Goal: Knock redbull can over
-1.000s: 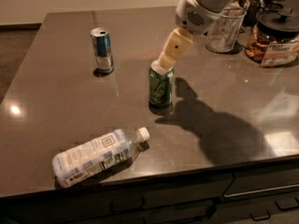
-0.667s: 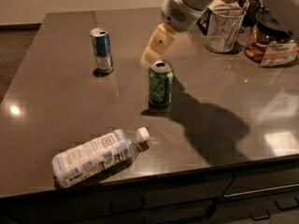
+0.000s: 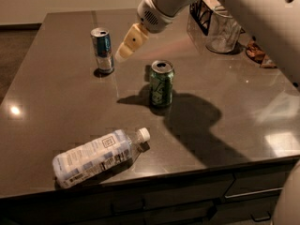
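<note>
The redbull can (image 3: 102,50), slim, blue and silver, stands upright at the back left of the dark table (image 3: 56,97). My gripper (image 3: 123,53) hangs above the table just right of the can, its cream fingertips (image 3: 129,43) pointing down-left toward it, a short gap away. A wider green can (image 3: 161,83) stands upright right of and nearer than the gripper. The white arm reaches in from the upper right.
A clear plastic bottle (image 3: 97,156) with a white label lies on its side near the table's front edge. A glass jar (image 3: 222,29) and other containers stand at the back right. Drawers run below the front edge.
My gripper has moved left, from above the green can to just beside the redbull can. The cans and the bottle have not moved.
</note>
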Action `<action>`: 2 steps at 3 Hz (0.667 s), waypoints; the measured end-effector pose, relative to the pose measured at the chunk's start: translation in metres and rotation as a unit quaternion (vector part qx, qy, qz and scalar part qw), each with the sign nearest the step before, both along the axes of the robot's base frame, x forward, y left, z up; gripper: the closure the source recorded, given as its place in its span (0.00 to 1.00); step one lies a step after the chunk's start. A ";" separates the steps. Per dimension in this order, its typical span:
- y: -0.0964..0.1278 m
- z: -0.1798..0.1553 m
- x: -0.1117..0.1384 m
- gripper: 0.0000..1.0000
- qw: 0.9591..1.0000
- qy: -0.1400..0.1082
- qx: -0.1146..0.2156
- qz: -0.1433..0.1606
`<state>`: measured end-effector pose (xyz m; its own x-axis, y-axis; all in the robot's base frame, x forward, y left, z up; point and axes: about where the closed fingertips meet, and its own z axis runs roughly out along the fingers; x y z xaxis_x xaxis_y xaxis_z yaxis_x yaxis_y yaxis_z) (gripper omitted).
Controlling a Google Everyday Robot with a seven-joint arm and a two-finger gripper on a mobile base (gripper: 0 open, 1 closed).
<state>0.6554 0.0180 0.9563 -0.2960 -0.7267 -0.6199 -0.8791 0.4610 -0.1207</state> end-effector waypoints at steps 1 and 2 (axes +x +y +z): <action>0.027 -0.005 0.022 0.00 0.999 -0.012 0.031 -0.005; 0.062 -0.016 0.035 0.00 0.998 -0.009 0.055 0.001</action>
